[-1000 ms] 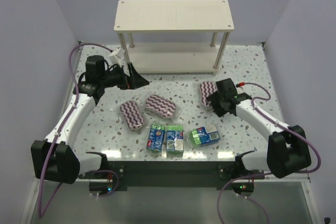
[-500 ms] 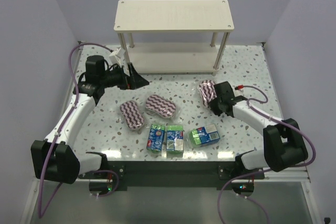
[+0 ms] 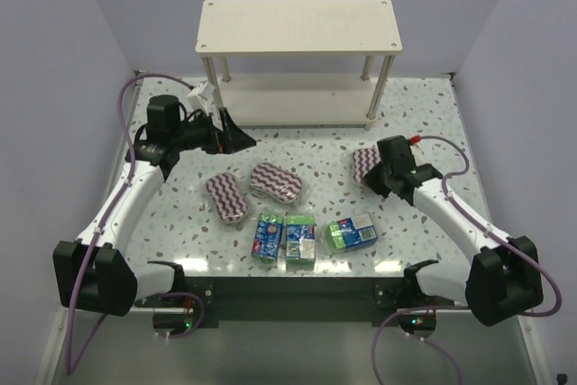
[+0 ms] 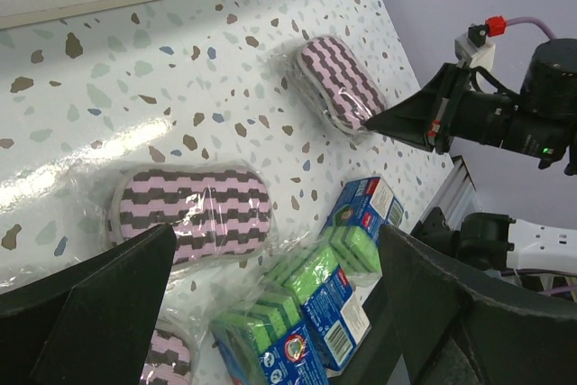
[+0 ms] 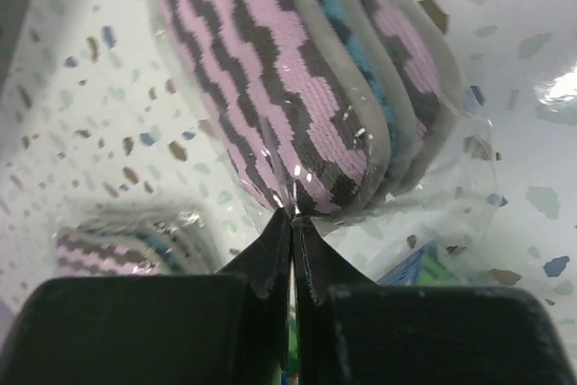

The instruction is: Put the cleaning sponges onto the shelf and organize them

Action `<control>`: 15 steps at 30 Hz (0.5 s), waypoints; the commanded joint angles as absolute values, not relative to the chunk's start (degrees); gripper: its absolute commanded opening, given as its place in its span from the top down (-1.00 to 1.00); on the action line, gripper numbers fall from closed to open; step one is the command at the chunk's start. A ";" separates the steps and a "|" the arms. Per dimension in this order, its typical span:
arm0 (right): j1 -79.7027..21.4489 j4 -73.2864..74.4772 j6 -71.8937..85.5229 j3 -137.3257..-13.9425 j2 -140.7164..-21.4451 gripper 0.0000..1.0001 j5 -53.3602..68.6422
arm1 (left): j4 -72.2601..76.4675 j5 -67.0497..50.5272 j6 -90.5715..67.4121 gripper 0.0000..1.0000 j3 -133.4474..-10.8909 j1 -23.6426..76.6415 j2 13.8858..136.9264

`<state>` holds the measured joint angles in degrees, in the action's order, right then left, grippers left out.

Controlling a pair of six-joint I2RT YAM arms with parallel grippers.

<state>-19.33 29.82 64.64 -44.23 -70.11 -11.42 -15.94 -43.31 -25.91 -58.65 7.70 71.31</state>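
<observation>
Three maroon-and-white striped cleaning sponges lie on the speckled table: one [image 3: 226,197], a second [image 3: 276,182], and a third [image 3: 368,164] to the right. My right gripper [image 3: 377,173] is shut on the plastic wrap at the near edge of that third sponge [image 5: 288,78], the jaws [image 5: 293,223] pressed together on the film. Three green-and-blue packs [image 3: 267,236] [image 3: 300,240] [image 3: 352,232] sit near the front edge. The cream shelf [image 3: 297,24] stands at the back with both boards bare. My left gripper [image 3: 242,137] hovers open and holds nothing, its fingers wide above a striped sponge [image 4: 194,214] and the packs [image 4: 315,286].
Purple walls close in the table on the left, right and back. The shelf's legs [image 3: 368,87] stand on the far part of the table. A purple cable [image 3: 433,146] loops beside the right arm.
My right gripper has closed on the wrap of the right striped sponge, and its arm has swung, shifting that sponge a little to the right. The left arm has not moved.
</observation>
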 commanded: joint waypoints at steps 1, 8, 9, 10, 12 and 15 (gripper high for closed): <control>-19.07 31.03 60.21 -49.91 -68.11 1.00 -5.47 | -13.54 -44.47 -25.49 -1.00 -61.17 8.00 70.93; -19.07 26.91 58.80 -59.05 -72.51 1.00 1.04 | -11.52 -44.56 -26.80 -1.00 -61.35 8.00 71.98; -19.07 25.85 58.80 -59.58 -73.03 1.00 1.23 | -11.25 -44.47 -26.81 -1.00 -61.35 8.00 71.98; -19.07 23.49 58.80 -60.11 -73.73 1.00 1.32 | -11.08 -44.39 -26.98 -1.00 -61.35 8.00 72.16; -19.07 20.76 58.80 -61.78 -76.19 1.00 2.10 | -11.07 -44.21 -26.98 -1.00 -61.52 8.00 72.33; -19.07 16.71 59.50 -65.03 -80.14 1.00 1.68 | -11.34 -44.03 -26.63 -1.00 -61.96 8.00 73.03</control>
